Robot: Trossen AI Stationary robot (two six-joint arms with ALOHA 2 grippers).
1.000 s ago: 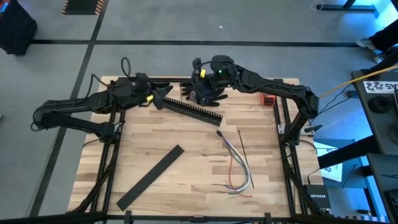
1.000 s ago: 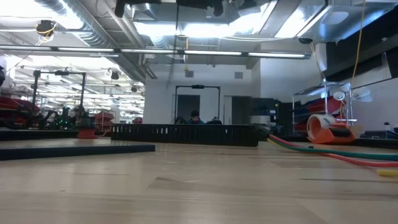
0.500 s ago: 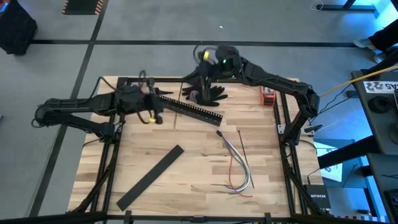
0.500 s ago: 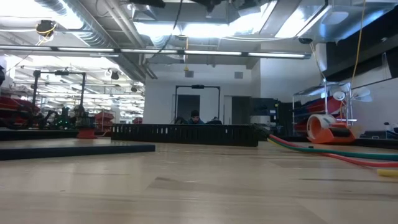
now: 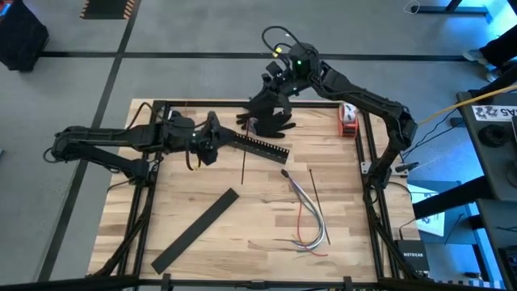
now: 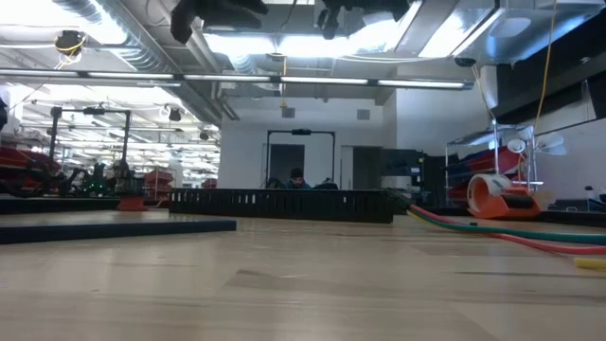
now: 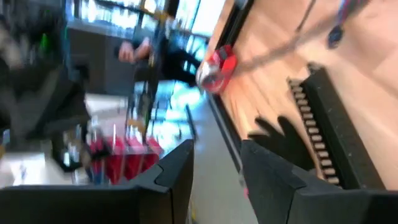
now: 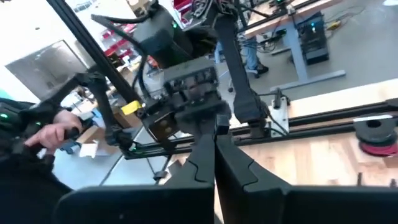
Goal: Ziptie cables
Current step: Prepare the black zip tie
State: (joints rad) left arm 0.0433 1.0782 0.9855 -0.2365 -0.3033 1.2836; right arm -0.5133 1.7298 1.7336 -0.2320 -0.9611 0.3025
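Presently the wooden table (image 5: 194,182) carries, in descending order of size, a flat black strip (image 5: 195,230), a comb-slotted bar (image 5: 257,144), the cables (image 5: 308,212) and one thin dark strip. The left gripper (image 5: 212,139) hangs just beside the near end of the slotted bar, its fingers (image 7: 177,174) standing a little apart with nothing between them in the left wrist view. The right gripper (image 5: 273,113) is raised above the far edge of the table over a black glove, its fingers (image 8: 205,168) pressed together. The cables lie well apart from both grippers, toward the front right of the table, their long axis running roughly front to back. One strip, judged to be the ziptie (image 5: 317,197), lies along the bundle on the same axis. A second strip (image 5: 244,165) hangs from the right gripper. In my judgement the right arm is better placed for the bundle.
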